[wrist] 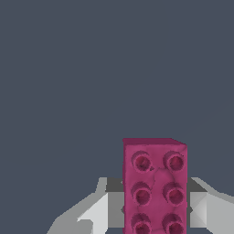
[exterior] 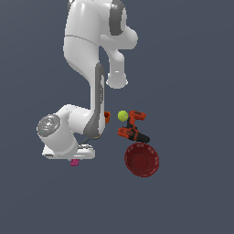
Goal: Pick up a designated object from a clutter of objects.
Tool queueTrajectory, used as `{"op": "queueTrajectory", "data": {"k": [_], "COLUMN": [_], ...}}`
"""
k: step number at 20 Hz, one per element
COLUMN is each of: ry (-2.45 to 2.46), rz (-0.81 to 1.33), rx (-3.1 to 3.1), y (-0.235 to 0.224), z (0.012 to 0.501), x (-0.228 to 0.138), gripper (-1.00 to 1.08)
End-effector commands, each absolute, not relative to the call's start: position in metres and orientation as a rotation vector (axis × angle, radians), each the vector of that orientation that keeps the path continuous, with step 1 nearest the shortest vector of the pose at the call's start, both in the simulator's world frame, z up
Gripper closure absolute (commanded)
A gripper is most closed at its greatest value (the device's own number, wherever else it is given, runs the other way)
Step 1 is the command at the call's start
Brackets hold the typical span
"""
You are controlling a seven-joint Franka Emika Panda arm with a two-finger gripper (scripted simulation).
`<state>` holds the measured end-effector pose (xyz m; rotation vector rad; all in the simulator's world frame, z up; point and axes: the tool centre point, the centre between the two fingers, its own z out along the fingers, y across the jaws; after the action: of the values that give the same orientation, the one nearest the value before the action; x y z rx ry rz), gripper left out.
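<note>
The designated object, a small magenta-pink block (wrist: 155,187) with round studs on its face, stands between my two fingers in the wrist view. The grey pads (wrist: 115,203) lie flush against both of its long sides. In the exterior view only a bit of the pink block (exterior: 74,162) shows under the white hand, at the lower left. My gripper (exterior: 74,158) points down and is shut on the block. Whether the block rests on the ground or is lifted, I cannot tell.
To the exterior view's right lie a yellow-green tennis ball (exterior: 122,115), a red-black power drill (exterior: 133,128) and a dark red plate (exterior: 142,159). A small orange cup (exterior: 107,117) peeks out behind the arm. The scissors are not in view.
</note>
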<state>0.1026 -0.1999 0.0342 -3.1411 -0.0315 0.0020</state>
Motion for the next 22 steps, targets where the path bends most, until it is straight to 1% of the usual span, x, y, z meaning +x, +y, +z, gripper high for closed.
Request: {"op": "queueTrajectory", "data": {"k": [1,8,22], "ry": [-0.033,-0.033,-0.034], "rz": [0.0,0.0,0.0], "rx": [-3.141,-3.141,-3.141], "y": [-0.19,-0.154,-0.066], "z": [0.044,0.079,0.167], "x": [0.096,0.071,0.008], "gripper": [1.08,1.08,1.08]}}
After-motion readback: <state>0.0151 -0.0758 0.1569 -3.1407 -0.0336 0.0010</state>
